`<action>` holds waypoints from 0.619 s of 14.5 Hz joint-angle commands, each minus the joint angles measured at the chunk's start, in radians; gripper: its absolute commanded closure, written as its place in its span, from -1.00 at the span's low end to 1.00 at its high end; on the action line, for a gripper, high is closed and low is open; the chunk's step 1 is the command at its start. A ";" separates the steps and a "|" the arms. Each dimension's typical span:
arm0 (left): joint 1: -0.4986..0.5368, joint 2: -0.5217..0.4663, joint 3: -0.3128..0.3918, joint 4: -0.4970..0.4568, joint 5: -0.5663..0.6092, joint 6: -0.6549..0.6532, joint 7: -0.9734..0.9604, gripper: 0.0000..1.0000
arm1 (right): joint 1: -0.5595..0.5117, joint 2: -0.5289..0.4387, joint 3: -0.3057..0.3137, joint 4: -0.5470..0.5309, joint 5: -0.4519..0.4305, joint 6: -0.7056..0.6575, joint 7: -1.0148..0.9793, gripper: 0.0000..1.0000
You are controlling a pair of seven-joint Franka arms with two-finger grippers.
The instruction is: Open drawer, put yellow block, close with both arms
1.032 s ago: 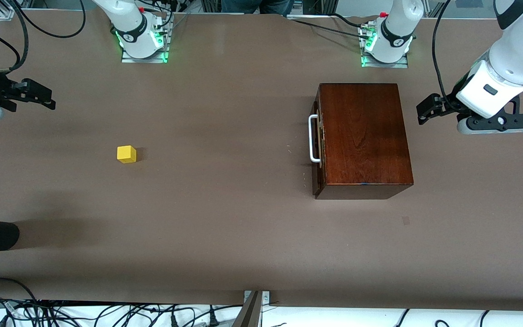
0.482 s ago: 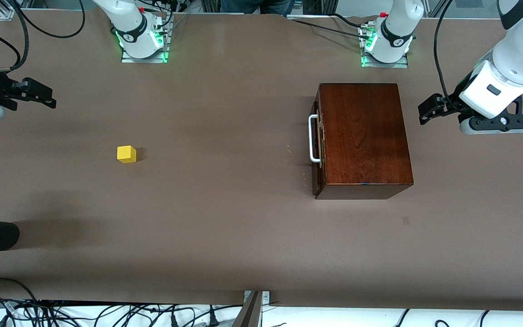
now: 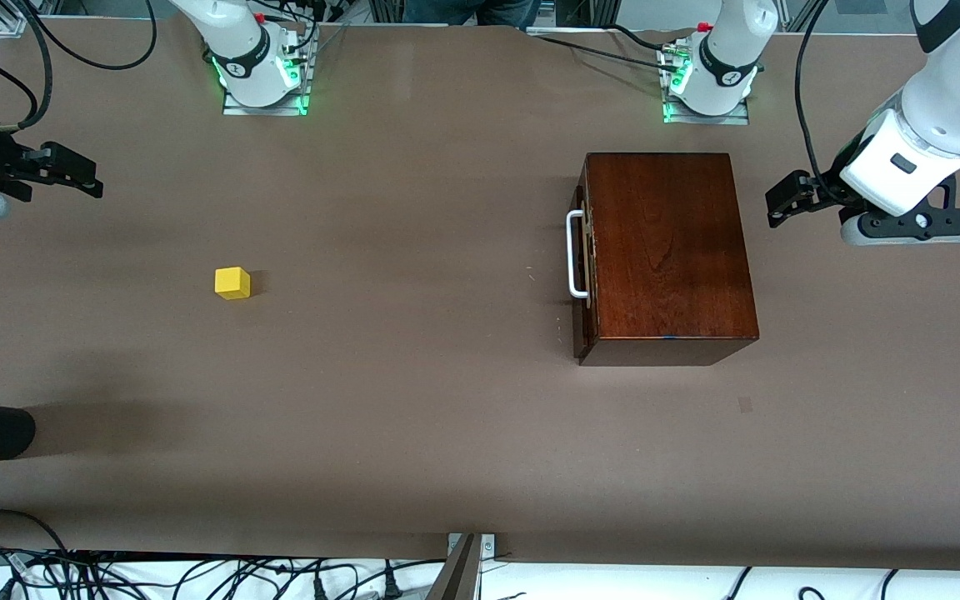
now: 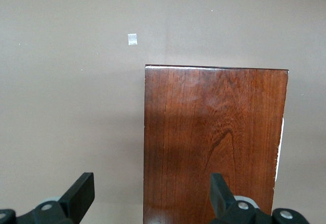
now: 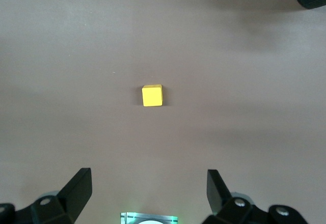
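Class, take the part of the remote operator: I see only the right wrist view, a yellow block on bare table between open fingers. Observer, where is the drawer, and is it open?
Observer: The drawer is shut in a wooden box toward the left arm's end of the table; its white handle faces the yellow block.
Operator: Where is the left gripper?
Observer: The left gripper hangs open beside the box, at the end away from the handle.
Operator: And my own right gripper?
Observer: The right gripper hangs open over the table's edge at the right arm's end, well short of the block.
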 commanded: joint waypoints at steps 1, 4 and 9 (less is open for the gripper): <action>0.016 -0.004 -0.021 0.013 0.022 -0.018 0.002 -1.00 | -0.002 -0.008 0.000 -0.001 0.002 -0.015 0.011 -1.00; 0.014 -0.007 -0.022 0.016 0.021 -0.028 -0.004 -1.00 | -0.002 -0.005 -0.001 -0.006 0.002 -0.018 0.010 -1.00; 0.016 -0.006 -0.016 0.016 0.021 -0.034 0.002 -1.00 | -0.003 -0.005 0.000 -0.009 0.002 -0.018 0.010 -1.00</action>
